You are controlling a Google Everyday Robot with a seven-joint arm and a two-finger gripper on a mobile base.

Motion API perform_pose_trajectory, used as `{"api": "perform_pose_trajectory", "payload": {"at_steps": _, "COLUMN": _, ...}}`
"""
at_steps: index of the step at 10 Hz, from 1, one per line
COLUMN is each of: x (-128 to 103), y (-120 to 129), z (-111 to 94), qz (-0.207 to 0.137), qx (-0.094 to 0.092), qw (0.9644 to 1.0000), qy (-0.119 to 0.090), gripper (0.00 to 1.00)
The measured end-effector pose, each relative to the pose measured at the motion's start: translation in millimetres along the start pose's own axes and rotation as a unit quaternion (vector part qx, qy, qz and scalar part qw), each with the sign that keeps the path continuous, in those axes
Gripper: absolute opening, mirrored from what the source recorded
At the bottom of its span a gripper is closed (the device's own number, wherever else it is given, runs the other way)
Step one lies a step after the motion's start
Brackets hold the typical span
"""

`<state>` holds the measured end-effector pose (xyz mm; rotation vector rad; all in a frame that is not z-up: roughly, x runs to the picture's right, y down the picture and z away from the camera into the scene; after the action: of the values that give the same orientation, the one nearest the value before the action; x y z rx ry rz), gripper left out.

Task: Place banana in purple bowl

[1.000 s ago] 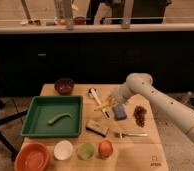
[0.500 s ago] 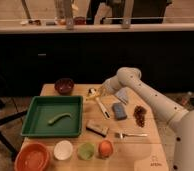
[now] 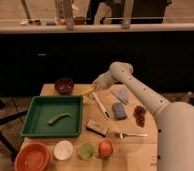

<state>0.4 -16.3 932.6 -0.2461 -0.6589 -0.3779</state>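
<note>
Orange bowl [image 3: 33,158]: at the table's [image 3: 137,150] 7 o'clock corner, well away from the work. No part in this task.

Green tray [image 3: 40,111]: left half of the table. It holds one green pod [image 3: 59,118], lying flat near the middle. This is not the fruit asked for and is best left alone.

Purple bowl [image 3: 64,85]: at the table's 11 o'clock, just beyond the tray's far edge. Upright, mouth up, nothing seen inside. It sits free of its neighbours, so a drop from above looks unobstructed.

Banana [image 3: 89,91]: at 3 o'clock from the purple bowl and near it, at the far edge of the table. It is not in the bowl.

Gripper [image 3: 96,85]: directly at the banana, on its 1 o'clock side and touching it, with the arm reaching in from the right. It is closed and pinching the fruit.

White pen [image 3: 101,105] and blue sponge [image 3: 119,110]: at 5 o'clock from the gripper, both clear of the route to the bowl.

Judgement: the step in hand is the carry to the purple bowl. The carry that remains is short, toward 9 o'clock. The main risk is a weak hold on a curved fruit.
</note>
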Motion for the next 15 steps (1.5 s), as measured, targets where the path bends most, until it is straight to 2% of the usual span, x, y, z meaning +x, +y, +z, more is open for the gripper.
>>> {"api": "perform_pose_trajectory", "payload": {"at_steps": 3, "x": -2.4, "y": -27.3, "z": 18.4, "qz": -0.013, "qx": -0.012, "qw": 0.9998, "qy": -0.002, "gripper": 0.00}}
{"api": "perform_pose_trajectory", "payload": {"at_steps": 5, "x": -3.8, "y": -36.8, "z": 27.3, "qz": -0.010, "qx": -0.013, "qw": 0.9999, "qy": 0.001, "gripper": 0.00}}
{"api": "perform_pose_trajectory", "payload": {"at_steps": 9, "x": -19.2, "y": -54.4, "z": 54.1, "qz": 0.018, "qx": 0.004, "qw": 0.9998, "qy": 0.006, "gripper": 0.00}}
{"api": "perform_pose_trajectory", "payload": {"at_steps": 11, "x": -31.8, "y": -67.6, "z": 70.0, "qz": 0.020, "qx": 0.009, "qw": 0.9998, "qy": 0.002, "gripper": 0.00}}
{"api": "perform_pose_trajectory", "payload": {"at_steps": 15, "x": -41.1, "y": -91.5, "z": 81.0, "qz": 0.011, "qx": 0.015, "qw": 0.9998, "qy": 0.008, "gripper": 0.00}}
